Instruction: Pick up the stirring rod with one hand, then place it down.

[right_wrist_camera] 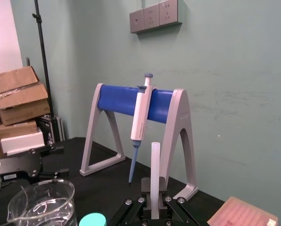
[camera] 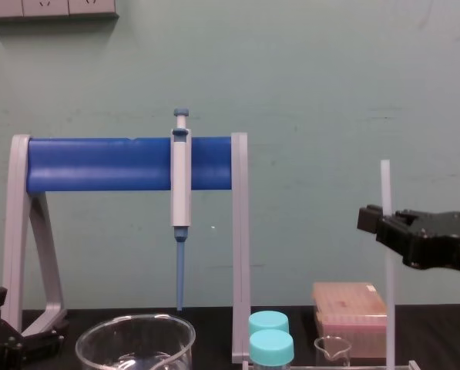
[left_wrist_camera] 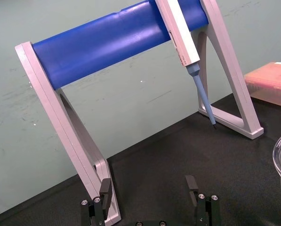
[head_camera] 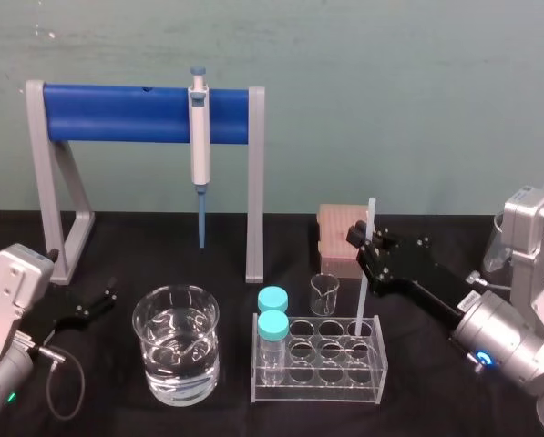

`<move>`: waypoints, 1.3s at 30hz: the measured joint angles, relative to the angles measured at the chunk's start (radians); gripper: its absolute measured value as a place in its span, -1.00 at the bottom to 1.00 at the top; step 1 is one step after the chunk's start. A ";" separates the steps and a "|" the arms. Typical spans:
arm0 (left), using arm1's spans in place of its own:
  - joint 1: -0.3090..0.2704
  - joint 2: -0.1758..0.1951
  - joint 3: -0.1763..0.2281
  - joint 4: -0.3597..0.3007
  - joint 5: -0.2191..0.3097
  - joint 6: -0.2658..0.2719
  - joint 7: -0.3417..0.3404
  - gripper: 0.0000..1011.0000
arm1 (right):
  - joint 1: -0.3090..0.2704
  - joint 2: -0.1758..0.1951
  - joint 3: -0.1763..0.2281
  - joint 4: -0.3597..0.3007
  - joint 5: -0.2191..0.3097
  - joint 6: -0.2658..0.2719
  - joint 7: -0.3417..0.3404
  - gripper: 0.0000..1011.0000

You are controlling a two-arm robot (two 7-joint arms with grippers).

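Stirring rod [head_camera: 361, 296] upright, pinched mid-length by right claw [head_camera: 369, 244], which is clamped tight on it. Rod's lower end dips into clear tube rack [head_camera: 317, 393], at 4 o'clock on black worktop [head_camera: 153, 255]. Water beaker [head_camera: 176, 344] at rack's 9 o'clock. Left claw [head_camera: 97, 305] parked at 8 o'clock, spread wide, holding nothing. Teal wall [head_camera: 390, 109] behind; sockets [right_wrist_camera: 155, 14] and cardboard boxes [right_wrist_camera: 15, 94] in room.

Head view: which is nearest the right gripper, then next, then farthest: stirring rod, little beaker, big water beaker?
1. Stirring rod, held by the right gripper.
2. Little beaker, just left of it.
3. Big water beaker, far left.
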 joint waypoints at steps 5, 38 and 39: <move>0.000 0.000 0.000 0.000 0.000 0.000 0.000 0.99 | 0.001 -0.007 -0.003 0.032 -0.006 -0.021 0.012 -0.84; 0.000 0.000 0.000 0.000 0.000 0.000 0.000 0.99 | -0.002 -0.040 -0.005 0.143 -0.015 -0.064 0.045 -0.60; 0.000 0.000 0.000 0.000 0.000 0.000 0.000 0.99 | -0.002 -0.041 -0.004 0.142 -0.016 -0.064 0.044 -0.58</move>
